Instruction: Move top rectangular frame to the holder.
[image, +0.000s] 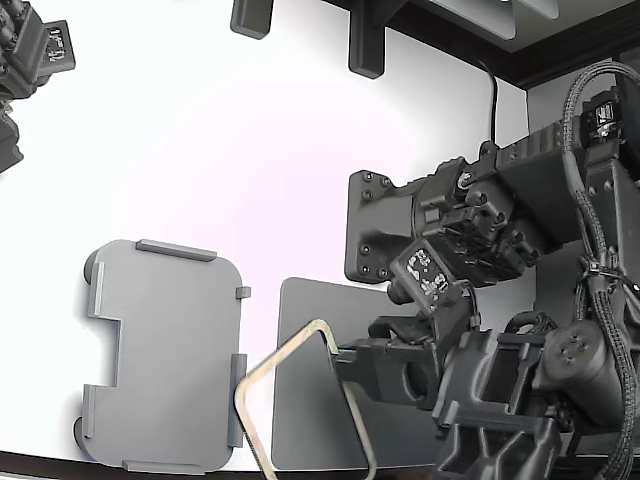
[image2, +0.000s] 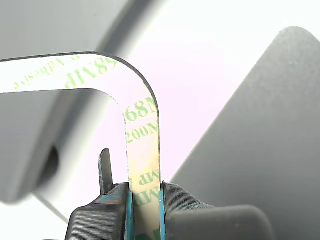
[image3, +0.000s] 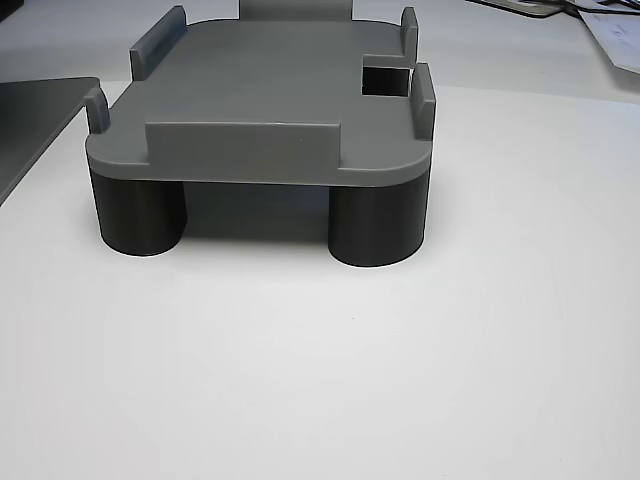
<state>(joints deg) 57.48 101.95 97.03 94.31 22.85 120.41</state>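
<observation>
A thin tan rectangular frame (image: 290, 350) hangs tilted in the air between the holder and the dark mat, its lower part cut off by the picture's edge. My gripper (image: 340, 357) is shut on the frame's right-hand side in the exterior view. Close up in the wrist view, the frame (image2: 142, 130) shows green print and runs between the two fingertips (image2: 112, 210), with my gripper (image2: 144, 212) clamped on it. The light grey holder (image: 165, 350) lies at the exterior view's lower left with nothing on it. The other view shows the holder (image3: 260, 100) raised on dark round feet.
A dark grey flat mat (image: 300, 420) lies under the frame and the arm. It also shows in the wrist view (image2: 260, 130) and as the mat's corner (image3: 35, 115) in the other view. A second arm (image: 30, 60) sits at the exterior view's upper left. Two dark brackets (image: 365, 40) stand at the back.
</observation>
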